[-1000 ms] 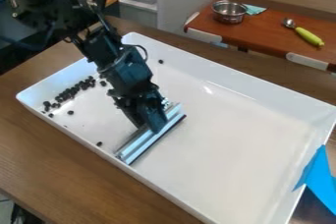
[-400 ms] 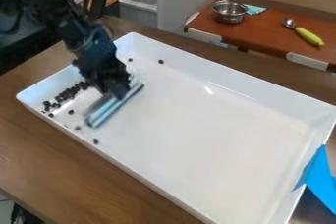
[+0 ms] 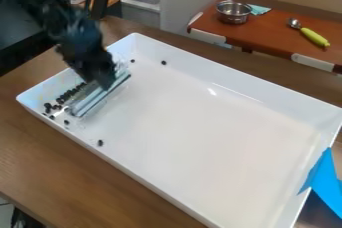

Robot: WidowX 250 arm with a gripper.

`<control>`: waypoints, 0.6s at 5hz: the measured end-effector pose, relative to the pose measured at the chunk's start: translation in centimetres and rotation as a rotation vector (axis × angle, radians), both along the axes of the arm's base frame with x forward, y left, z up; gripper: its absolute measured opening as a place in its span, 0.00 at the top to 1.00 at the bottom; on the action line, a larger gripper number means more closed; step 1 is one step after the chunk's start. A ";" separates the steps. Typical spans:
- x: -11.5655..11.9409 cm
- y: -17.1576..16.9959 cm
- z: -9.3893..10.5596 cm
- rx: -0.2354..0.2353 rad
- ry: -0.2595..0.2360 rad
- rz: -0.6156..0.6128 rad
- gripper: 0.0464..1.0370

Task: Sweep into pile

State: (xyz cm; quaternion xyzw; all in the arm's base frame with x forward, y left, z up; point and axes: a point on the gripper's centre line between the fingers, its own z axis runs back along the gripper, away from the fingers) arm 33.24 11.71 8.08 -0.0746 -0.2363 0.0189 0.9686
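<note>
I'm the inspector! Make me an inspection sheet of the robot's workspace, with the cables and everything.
Surface: white tray on a brown wooden table.
Job's things: squeegee beside a row of dark pellets at the tray's left end; stray pellets lie apart from it.
Clutter: blue tape at the tray's right end.
Gripper: at the squeegee, blurred.
Cables: too dark around the arm to tell.
Surroundings: metal bowl and green-handled spoon on a reddish-brown side table.
</note>
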 end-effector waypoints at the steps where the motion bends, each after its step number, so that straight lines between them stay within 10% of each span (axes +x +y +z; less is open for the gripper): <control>1: -1.0 -3.7 4.3 -0.119 -0.025 0.004 0.68; 3: 0.0 -12.6 6.4 -0.236 0.003 0.048 0.68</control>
